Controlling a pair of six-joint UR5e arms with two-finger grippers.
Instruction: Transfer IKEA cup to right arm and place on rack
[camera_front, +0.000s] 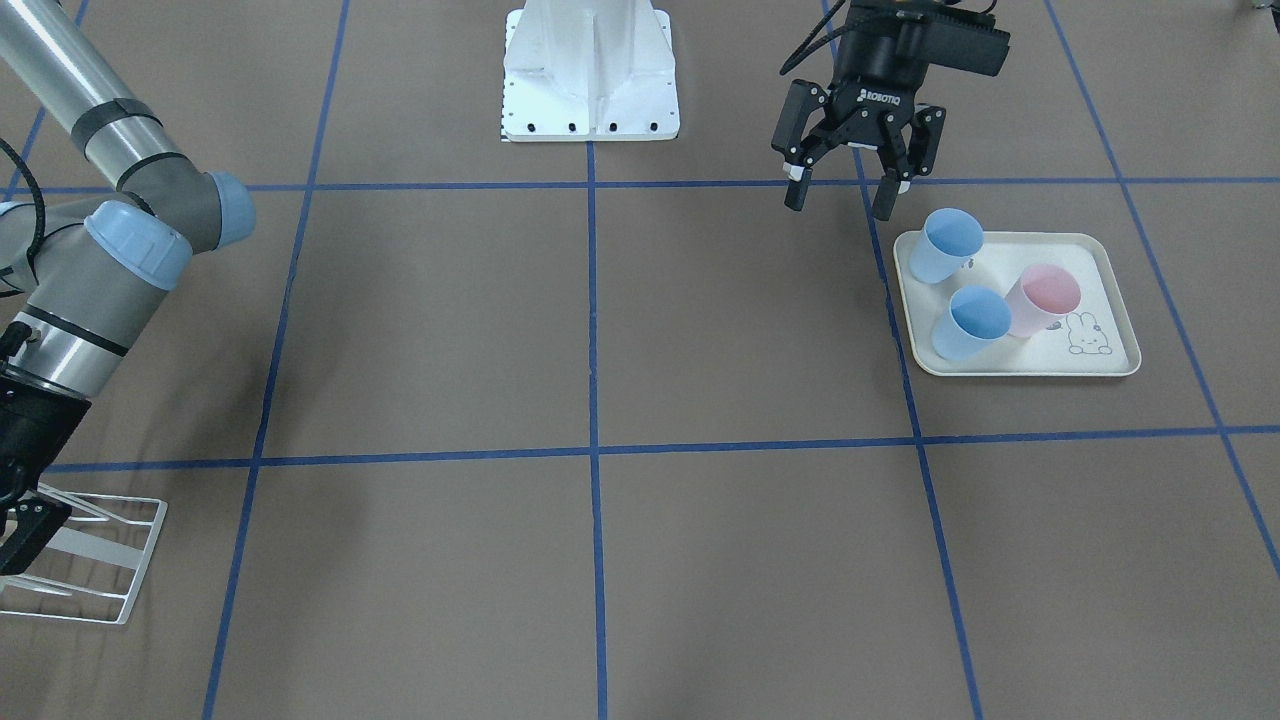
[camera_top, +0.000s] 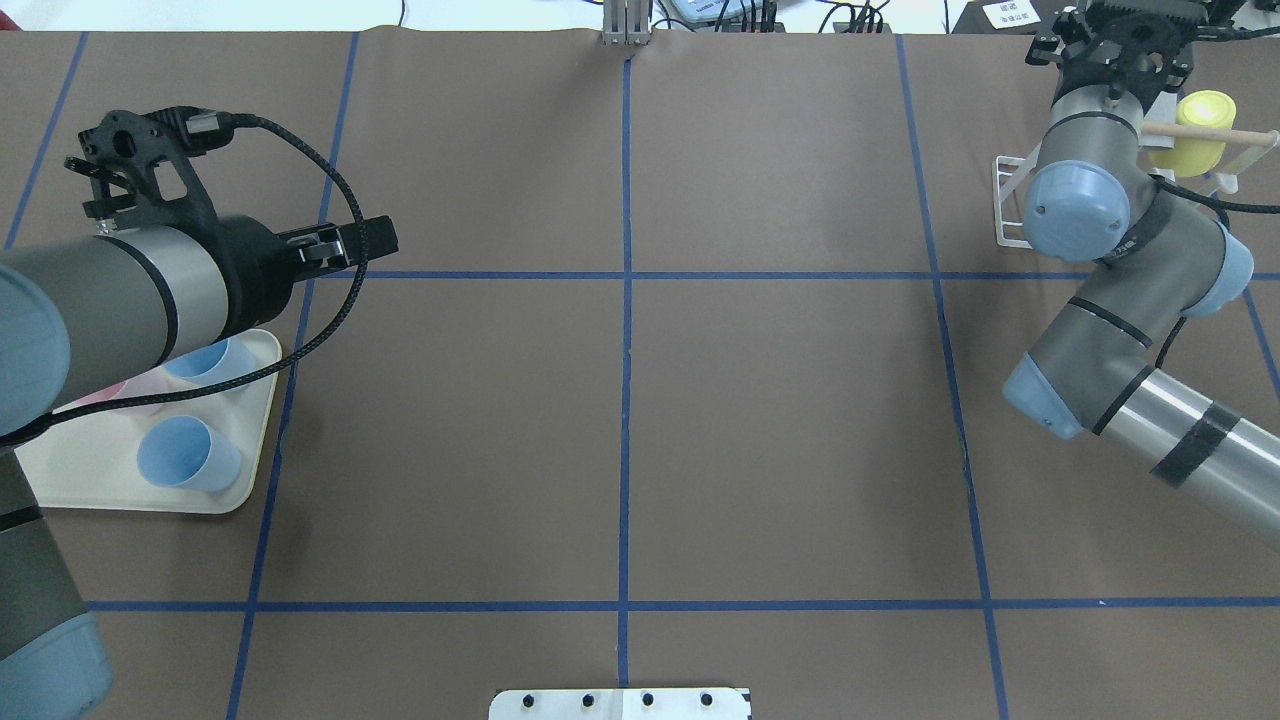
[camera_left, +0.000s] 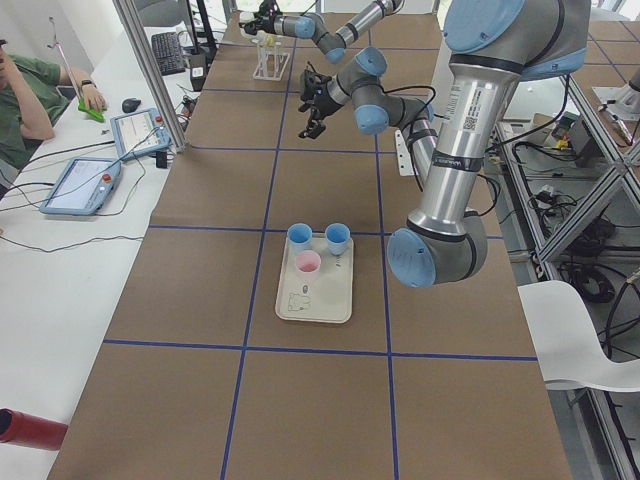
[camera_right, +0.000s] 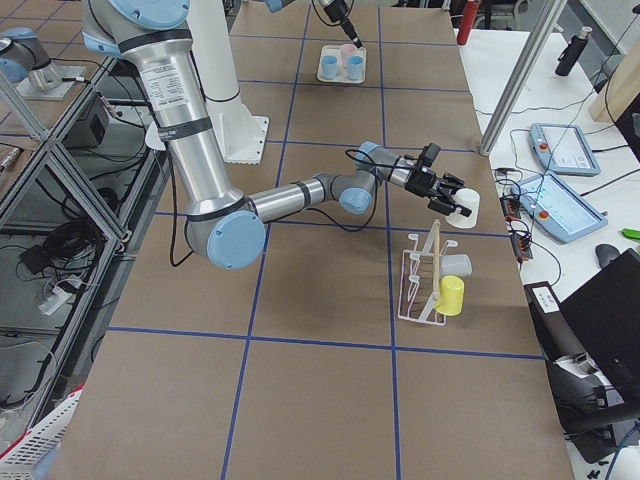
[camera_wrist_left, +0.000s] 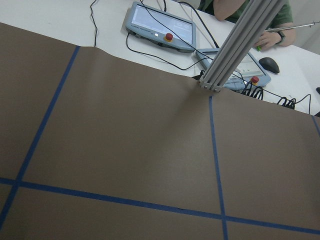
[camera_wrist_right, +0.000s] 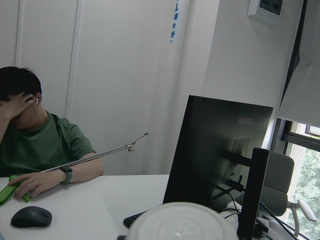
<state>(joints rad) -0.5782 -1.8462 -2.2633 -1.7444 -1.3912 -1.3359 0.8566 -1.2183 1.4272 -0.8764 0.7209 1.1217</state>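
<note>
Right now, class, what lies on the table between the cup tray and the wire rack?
Nothing: the overhead view shows only bare brown table crossed by blue tape lines between tray and rack.

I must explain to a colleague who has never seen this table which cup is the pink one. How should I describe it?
Look for the cream tray on the brown table, near the open left gripper. Three cups stand on it; the pink cup is the one nearest the rabbit drawing. It is the only pink one: its neighbours are two light blue cups.
</note>
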